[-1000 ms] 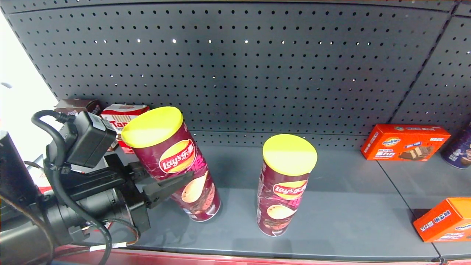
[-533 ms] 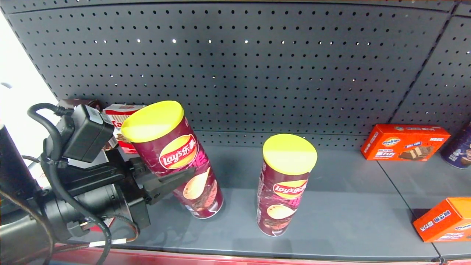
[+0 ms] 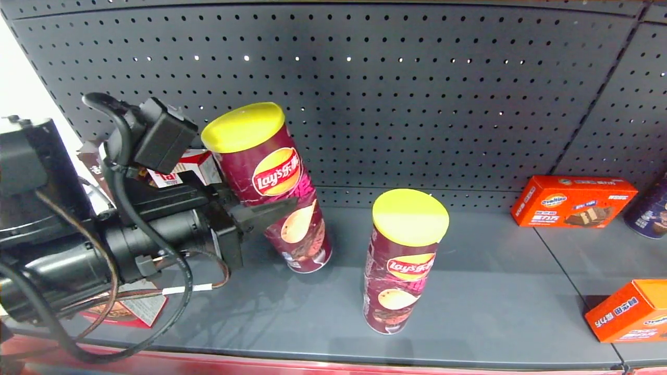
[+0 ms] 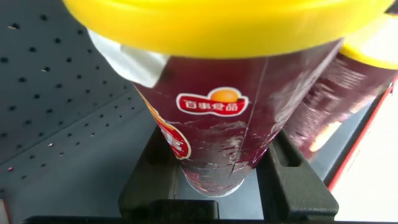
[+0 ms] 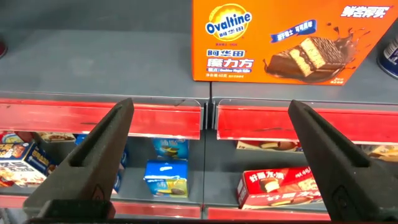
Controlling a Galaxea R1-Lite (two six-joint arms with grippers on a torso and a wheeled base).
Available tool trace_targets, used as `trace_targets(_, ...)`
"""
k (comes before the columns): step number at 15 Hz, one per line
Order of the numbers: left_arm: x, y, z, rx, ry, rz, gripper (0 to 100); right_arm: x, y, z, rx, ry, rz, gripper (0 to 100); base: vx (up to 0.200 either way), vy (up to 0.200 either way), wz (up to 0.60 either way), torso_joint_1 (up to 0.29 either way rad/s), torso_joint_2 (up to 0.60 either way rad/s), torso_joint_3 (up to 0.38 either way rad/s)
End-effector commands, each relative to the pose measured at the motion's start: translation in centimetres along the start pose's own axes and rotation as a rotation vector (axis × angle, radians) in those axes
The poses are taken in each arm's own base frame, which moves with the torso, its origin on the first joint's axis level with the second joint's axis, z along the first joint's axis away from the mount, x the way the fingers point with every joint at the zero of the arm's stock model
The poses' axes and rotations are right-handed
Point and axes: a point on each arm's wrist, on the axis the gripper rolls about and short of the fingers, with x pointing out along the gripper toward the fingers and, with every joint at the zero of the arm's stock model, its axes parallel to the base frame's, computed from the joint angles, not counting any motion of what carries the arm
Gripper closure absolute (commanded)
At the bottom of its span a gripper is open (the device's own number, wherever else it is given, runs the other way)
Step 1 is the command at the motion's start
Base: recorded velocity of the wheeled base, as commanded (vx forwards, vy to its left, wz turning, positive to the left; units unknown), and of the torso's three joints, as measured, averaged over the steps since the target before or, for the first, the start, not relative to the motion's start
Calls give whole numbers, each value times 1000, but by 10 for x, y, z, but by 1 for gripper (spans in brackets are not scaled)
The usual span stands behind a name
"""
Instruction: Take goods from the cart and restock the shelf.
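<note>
My left gripper is shut on a maroon chip can with a yellow lid, held tilted with its base just above the grey shelf near the pegboard back. In the left wrist view the same can sits between the two black fingers. A second matching chip can stands upright on the shelf to the right of it. My right gripper is open with nothing between its fingers, facing an orange box on the same shelf as the cans.
A red and white box and a brown box lie at the shelf's back left behind my arm. Orange boxes and a dark can sit on the right. Bare shelf lies between the right can and those boxes.
My left arm has carried the held can up, deeper into the shelf and a little to the right. The standing can and the orange boxes have not moved.
</note>
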Motion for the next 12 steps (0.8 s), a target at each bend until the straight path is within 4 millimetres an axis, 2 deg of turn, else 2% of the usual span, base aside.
trace_targets(1, 24, 8, -11, -16, 53, -9, 100, 0, 0, 0, 0, 0, 0, 0, 0, 0, 0, 0, 0, 0)
trace_targets(3, 42, 14, -14, -8, 54, -73, 100, 0, 0, 0, 1, 0, 0, 0, 0, 0, 0, 0, 0, 0)
trace_targets(5, 64, 30, -15, 39, 60, -73, 100, 0, 0, 0, 0, 0, 0, 0, 0, 0, 0, 0, 0, 0)
trace_targets(6, 69, 33, -14, 43, 61, -74, 100, 0, 0, 0, 1, 0, 0, 0, 0, 0, 0, 0, 0, 0)
trace_targets(9, 85, 52, 2, 20, 94, -130, 100, 0, 0, 0, 1, 0, 0, 0, 0, 0, 0, 0, 0, 0)
trace_targets(11, 99, 55, 13, 22, 89, -144, 100, 0, 0, 0, 0, 0, 0, 0, 0, 0, 0, 0, 0, 0)
trace_targets(12, 100, 56, 13, 22, 90, -144, 100, 0, 0, 0, 0, 0, 0, 0, 0, 0, 0, 0, 0, 0)
